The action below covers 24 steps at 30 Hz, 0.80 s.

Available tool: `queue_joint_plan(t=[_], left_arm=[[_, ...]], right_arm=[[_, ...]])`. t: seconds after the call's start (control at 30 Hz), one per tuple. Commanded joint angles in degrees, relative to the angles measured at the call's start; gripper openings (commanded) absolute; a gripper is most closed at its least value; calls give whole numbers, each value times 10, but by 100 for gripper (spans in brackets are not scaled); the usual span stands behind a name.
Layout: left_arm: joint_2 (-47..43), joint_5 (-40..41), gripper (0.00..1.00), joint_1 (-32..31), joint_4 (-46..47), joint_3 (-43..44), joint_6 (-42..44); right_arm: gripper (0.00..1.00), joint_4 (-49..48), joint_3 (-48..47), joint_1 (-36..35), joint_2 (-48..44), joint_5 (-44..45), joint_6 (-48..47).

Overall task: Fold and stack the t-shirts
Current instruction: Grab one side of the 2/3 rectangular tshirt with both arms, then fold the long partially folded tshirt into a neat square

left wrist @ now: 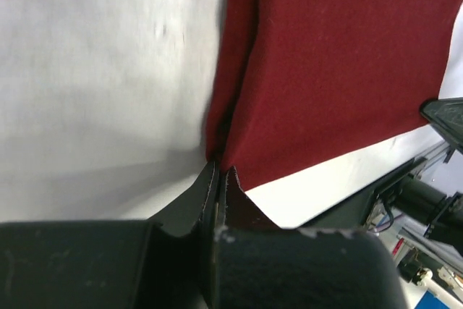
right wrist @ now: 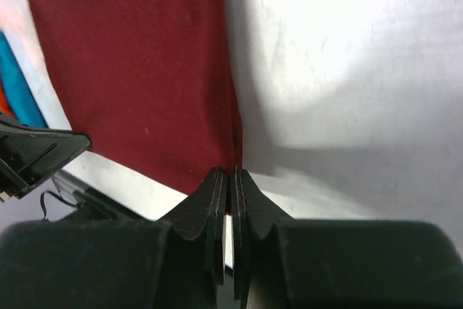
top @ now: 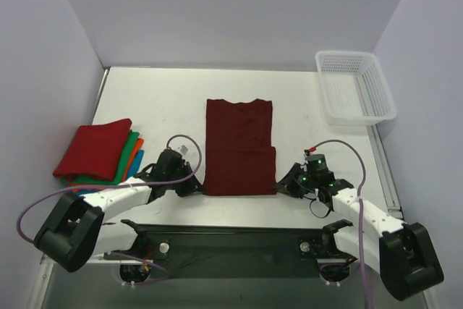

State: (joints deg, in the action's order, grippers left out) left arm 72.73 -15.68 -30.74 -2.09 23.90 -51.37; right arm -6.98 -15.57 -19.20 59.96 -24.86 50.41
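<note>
Lying flat in the middle of the white surface [top: 159,99], a dark red shirt [top: 240,146] is seen. Its sleeves are tucked in, so it is shaped like a long block. The neck end is turned to the far side and the bottom edge to the near side.

The near left corner of the shirt is pinched by the left pincer [top: 197,184]. The two fingers are pressed together, and the cloth is bunched up a little at their tips. The near right corner is pinched the same way by the right pincer [top: 282,187], which is also squeezed tight on the cloth.

A pile of folded shirts [top: 98,151] is kept at the left side, well apart from the dark red one. A red shirt [top: 92,146] is laid on top, with green, orange and blue edges peeking out below. A white basket [top: 354,86] is set at the far right corner.
</note>
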Motion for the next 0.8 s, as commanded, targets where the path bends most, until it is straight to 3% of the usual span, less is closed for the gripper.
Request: queue_joint_plan(t=[0.0, 0.23, 0.47, 0.6, 0.77], left_arm=[[-79, 12, 0, -11, -74, -17, 0], [-252, 43, 0, -70, -180, -54, -33], [-459, 53, 0, -93, -338, -38, -60], [-504, 59, 0, -93, -384, 1, -63], [-476, 72, 0, -93, -385, 54, -62]], right_arm=[[0, 107, 14, -2, -76, 1, -28], [0, 240, 38, -14, -258, -11, -22], [0, 411, -2, -34, -427, -13, -19], [0, 462, -51, -37, -449, -7, -29], [0, 471, -134, -37, -397, 16, -56]])
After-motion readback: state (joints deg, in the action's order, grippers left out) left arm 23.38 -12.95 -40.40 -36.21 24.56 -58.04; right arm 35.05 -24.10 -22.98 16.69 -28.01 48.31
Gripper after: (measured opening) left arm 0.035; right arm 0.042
